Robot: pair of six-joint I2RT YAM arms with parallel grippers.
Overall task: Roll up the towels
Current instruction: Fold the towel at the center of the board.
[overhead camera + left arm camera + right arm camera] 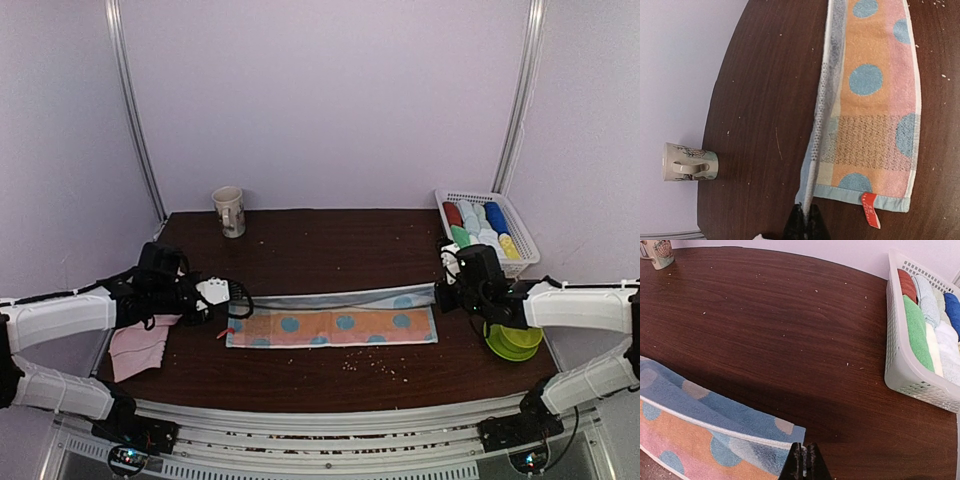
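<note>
A long towel (335, 322) with an orange-pink face, blue dots and a light blue edge lies flat across the table's middle. Its far long edge is lifted and stretched taut between both grippers. My left gripper (222, 293) is shut on the towel's far left corner; in the left wrist view its jaws (806, 220) pinch the edge of the towel (875, 100). My right gripper (445, 290) is shut on the far right corner; in the right wrist view (804, 460) the towel's (715, 415) blue underside shows. A plain pale pink towel (140, 347) lies under my left arm.
A white slatted basket (529, 252) with rolled towels stands at the back right, also in the right wrist view (900, 365). A mug (229, 211) stands at the back left. A green bowl (512, 343) sits under my right arm. Crumbs dot the table.
</note>
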